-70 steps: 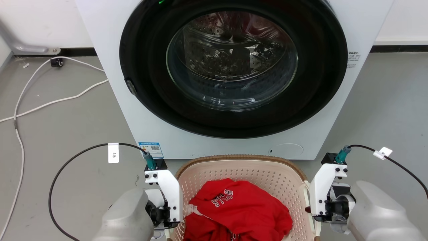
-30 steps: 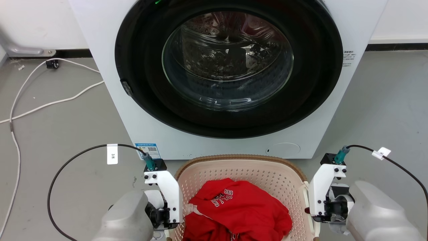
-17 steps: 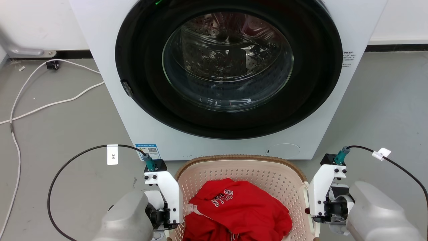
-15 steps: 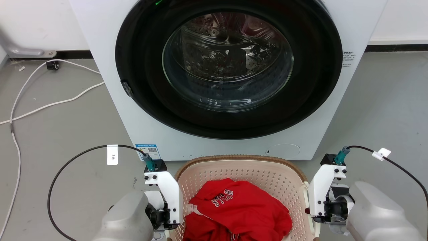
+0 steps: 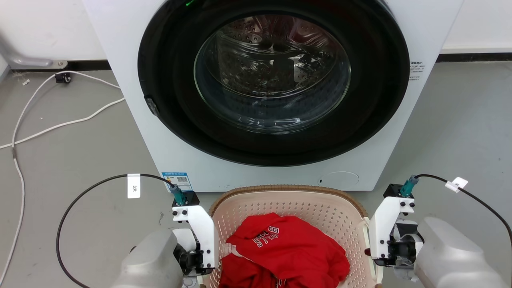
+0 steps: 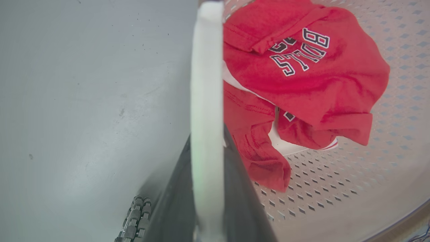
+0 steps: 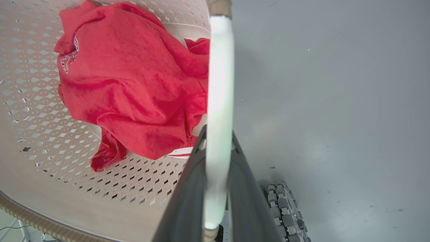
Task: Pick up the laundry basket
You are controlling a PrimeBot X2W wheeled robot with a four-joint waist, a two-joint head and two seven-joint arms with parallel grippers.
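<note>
My left gripper (image 6: 207, 137) has jaws clamped on the laundry basket (image 5: 288, 188) at its left handle (image 6: 206, 67); my right gripper (image 7: 218, 132) likewise, on its right handle (image 7: 220, 67).

laundry basket (image 5: 288, 187) btm cropped, washer (image 5: 280, 176) top cropped

laundry basket (image 5: 288, 188): pale pink-beige perforated plastic, brown woven-look rim, white side handles (image 6: 206, 84). Upright, open top up, just in front of washing machine (image 5: 180, 160). Red shirt (image 5: 288, 248) crumpled inside.
</note>
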